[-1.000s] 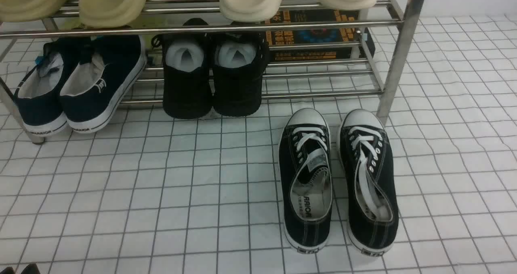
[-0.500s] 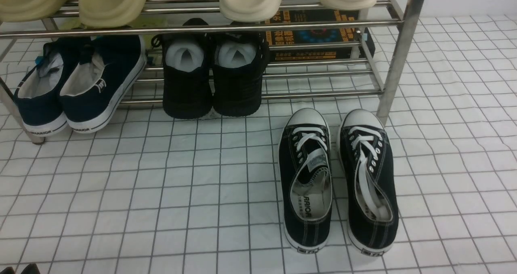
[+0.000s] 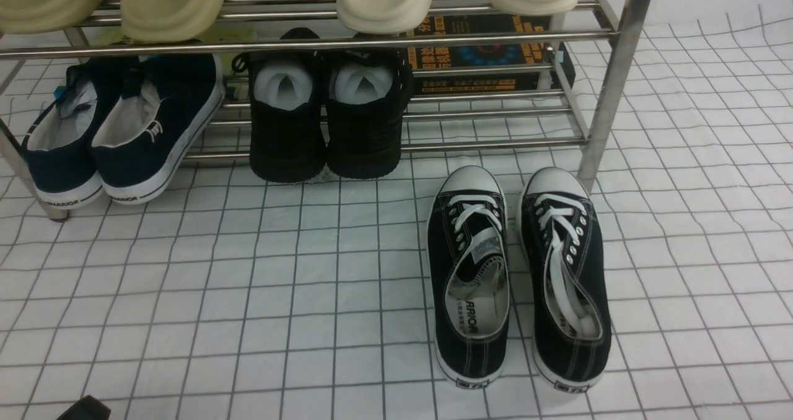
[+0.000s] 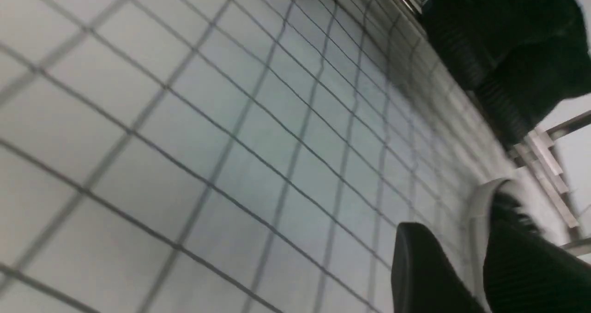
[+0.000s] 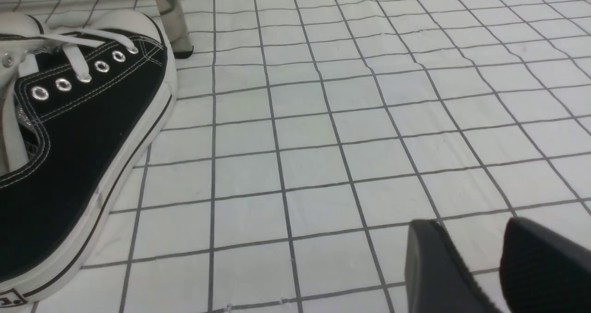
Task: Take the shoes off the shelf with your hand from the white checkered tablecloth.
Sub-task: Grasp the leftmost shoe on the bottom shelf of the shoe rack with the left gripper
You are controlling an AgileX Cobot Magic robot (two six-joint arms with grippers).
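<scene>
Since the navy canvas slip-ons (image 3: 186, 101) sit at the shoe rack's (image 3: 489, 38) lower-left end, removal seems undone; left gripper (image 4: 450, 225) and right gripper (image 5: 468, 221) part modestly, empty.

The tubular silver rack (image 3: 483, 144) gleams like polished metal; the white checked sheet (image 3: 297, 296) looks like softly wrinkled cloth.

Front view: navy slip-ons (image 3: 155, 116) w/ white soles + pale lining, left side; all-black shoes (image 3: 326, 122) w/ whitish stuffing, upper ctr. Lace-ups (image 3: 519, 277), lower right of ctr — black, white toe caps, laces & soles. Clogs, top edge: olive-beige pair (image 3: 173, 5) at left, cream pair (image 3: 393, 2) nr ctr. Box (image 3: 477, 61), upper right of ctr — black w/ orange print. Cloth (image 3: 297, 296): white, dark grid.
</scene>
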